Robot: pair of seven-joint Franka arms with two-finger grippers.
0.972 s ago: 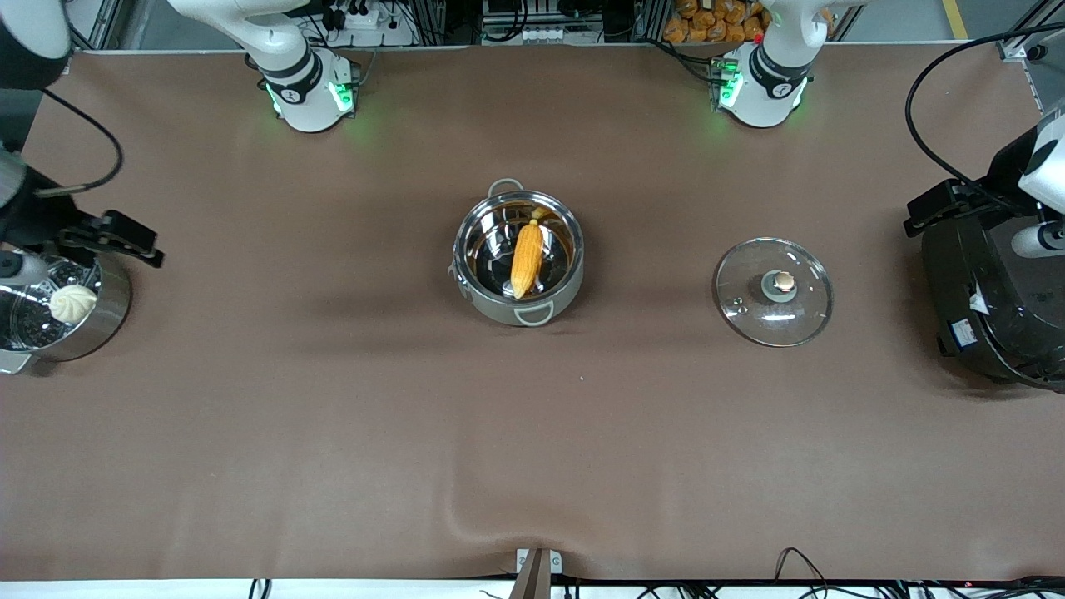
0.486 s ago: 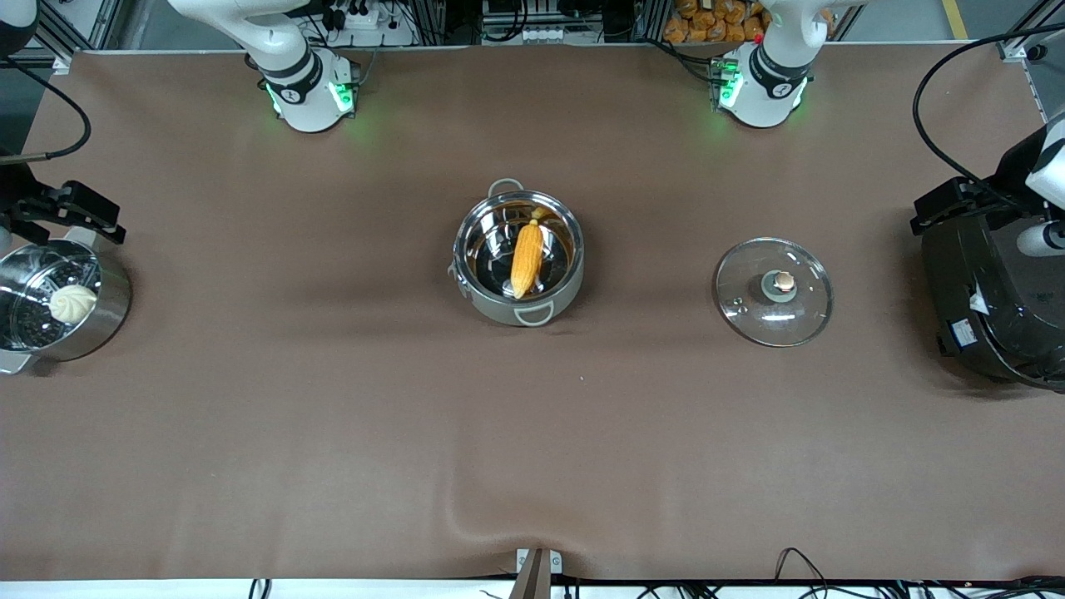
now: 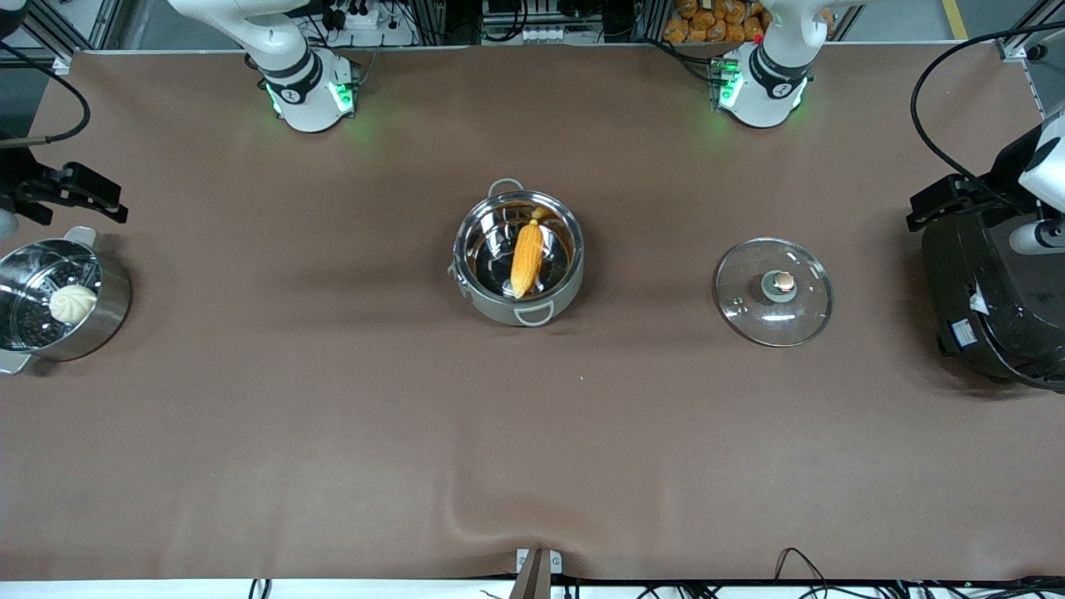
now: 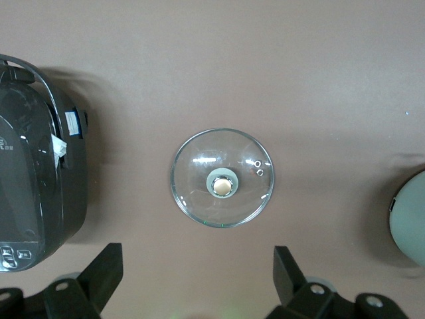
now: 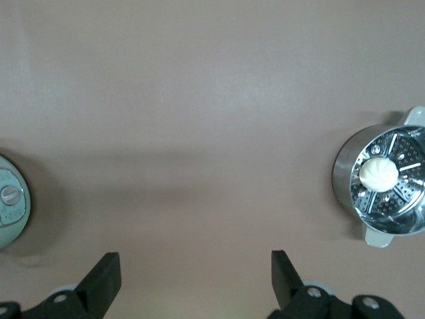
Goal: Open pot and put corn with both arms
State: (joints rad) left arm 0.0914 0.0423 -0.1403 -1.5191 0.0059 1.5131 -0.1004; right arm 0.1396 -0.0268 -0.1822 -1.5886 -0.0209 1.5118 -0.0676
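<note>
Both end effectors spread: right (image 5: 189, 282) withdrawn past steamer (image 3: 58, 301); left (image 4: 196, 282) unmoved; corn (image 3: 526, 256) in pot (image 3: 491, 306).

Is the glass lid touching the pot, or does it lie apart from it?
Apart. The front view shows the glass lid flat on the table toward the left arm's end, with bare brown cloth between it and the pot, which holds the corn.

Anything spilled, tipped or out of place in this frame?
Nothing stands out. The corn lies inside the open pot, and the lid rests flat on the table toward the left arm's end. Both grippers, left and right, are open and empty.
</note>
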